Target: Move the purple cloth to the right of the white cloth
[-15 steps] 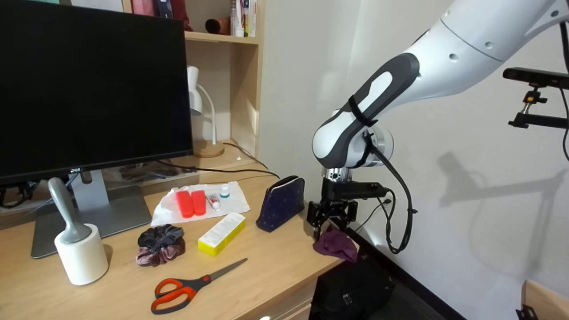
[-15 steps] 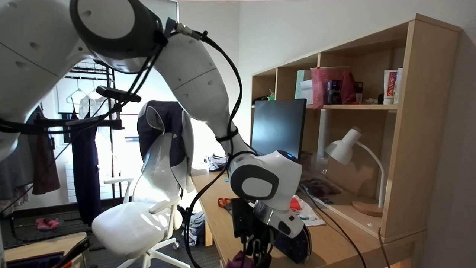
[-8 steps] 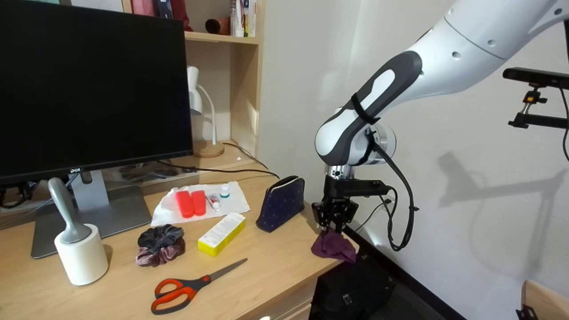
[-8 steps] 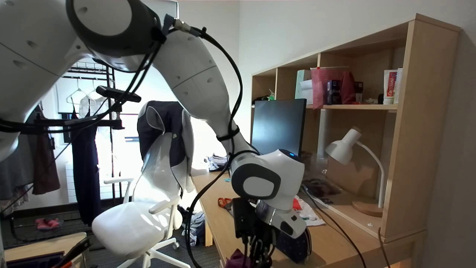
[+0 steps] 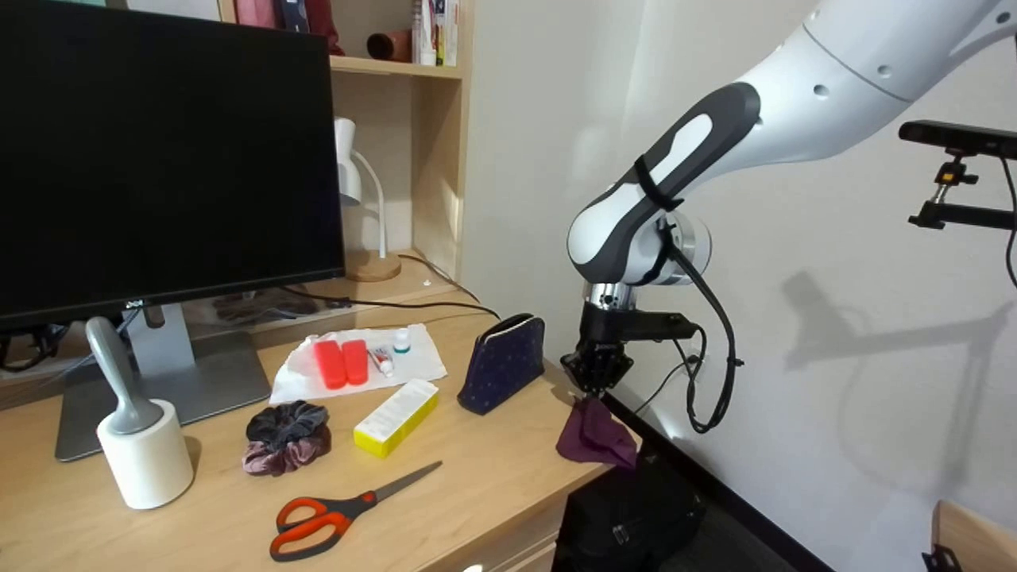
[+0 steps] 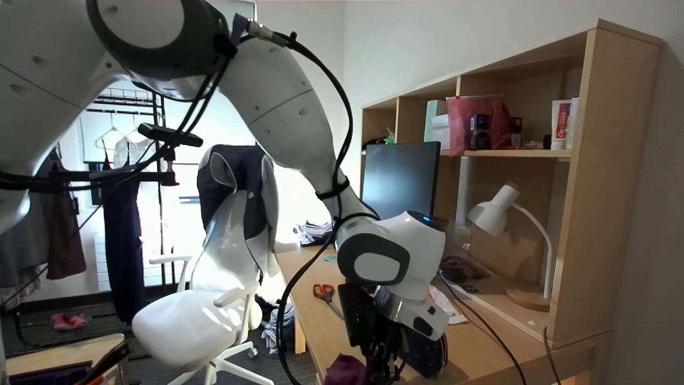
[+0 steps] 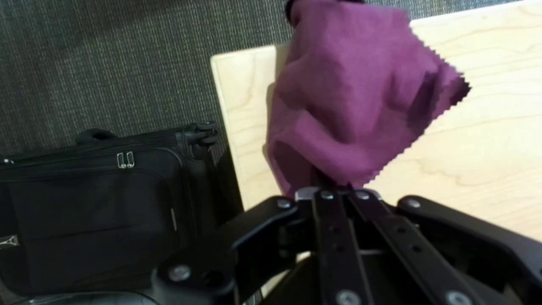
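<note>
At the desk's near right corner lies the purple cloth [image 5: 596, 441], its top drawn up into a peak under my gripper [image 5: 593, 392]. The wrist view shows the shut fingertips pinching an edge of the purple cloth [image 7: 355, 93], which spreads out beyond them over the desk corner. In an exterior view only a bit of the purple cloth [image 6: 344, 370] shows at the bottom edge. The white cloth [image 5: 429, 359] lies flat further back, under two red pieces [image 5: 342, 364], a small tube and a little bottle. The arm partly hides the white cloth [image 6: 449, 307] in an exterior view.
A dark blue pouch [image 5: 504, 365] stands between the two cloths. Nearby on the desk are a yellow-and-white box [image 5: 397, 417], scissors [image 5: 342, 512], scrunchies [image 5: 288, 437] and a lint roller [image 5: 143, 457]. Below the desk edge is a black suitcase [image 7: 97, 220].
My gripper has gone from open around the purple cloth to shut on it. It has gathered the cloth's top into a peak while the lower part stays on the desk.
</note>
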Motion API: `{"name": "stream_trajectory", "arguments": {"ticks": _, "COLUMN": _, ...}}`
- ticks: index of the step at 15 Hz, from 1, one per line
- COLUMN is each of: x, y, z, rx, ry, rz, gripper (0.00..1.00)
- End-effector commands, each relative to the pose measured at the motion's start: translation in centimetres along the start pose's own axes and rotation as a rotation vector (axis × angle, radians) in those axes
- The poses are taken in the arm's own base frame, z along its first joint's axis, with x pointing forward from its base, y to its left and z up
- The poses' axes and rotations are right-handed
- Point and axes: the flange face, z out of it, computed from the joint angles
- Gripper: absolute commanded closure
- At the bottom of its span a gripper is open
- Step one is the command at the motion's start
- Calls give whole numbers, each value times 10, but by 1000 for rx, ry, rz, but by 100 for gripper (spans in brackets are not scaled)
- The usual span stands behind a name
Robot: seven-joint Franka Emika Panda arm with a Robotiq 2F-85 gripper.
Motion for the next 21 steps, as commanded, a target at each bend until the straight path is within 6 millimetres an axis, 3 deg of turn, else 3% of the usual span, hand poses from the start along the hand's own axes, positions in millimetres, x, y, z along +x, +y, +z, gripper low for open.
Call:
{"name": "stream_trajectory", "arguments": {"ticks": 1, "x": 4, "y": 2, "z": -40, "rx": 34, "ry": 79, "rz": -89, "gripper": 100}}
{"name": "stream_trajectory", "arguments": {"ticks": 6, "x": 12, "y": -18, "z": -102, "rx": 10, "ry": 161, "rz": -198, "gripper": 100}}
{"name": "stream_trajectory", "arguments": {"ticks": 11, "x": 8, "y": -59, "z": -153, "rx": -51, "ry": 208, "rz": -290, "gripper": 100}}
{"name": "stream_trajectory", "arguments": {"ticks": 20, "x": -34, "y": -133, "z": -223, "rx": -215, "ry": 325, "rz": -515, "gripper": 100}}
{"name": "stream_trajectory", "arguments": {"ticks": 21, "x": -15, "y": -127, "z": -210, "rx": -183, "ry": 313, "rz": -469, "gripper": 99}}
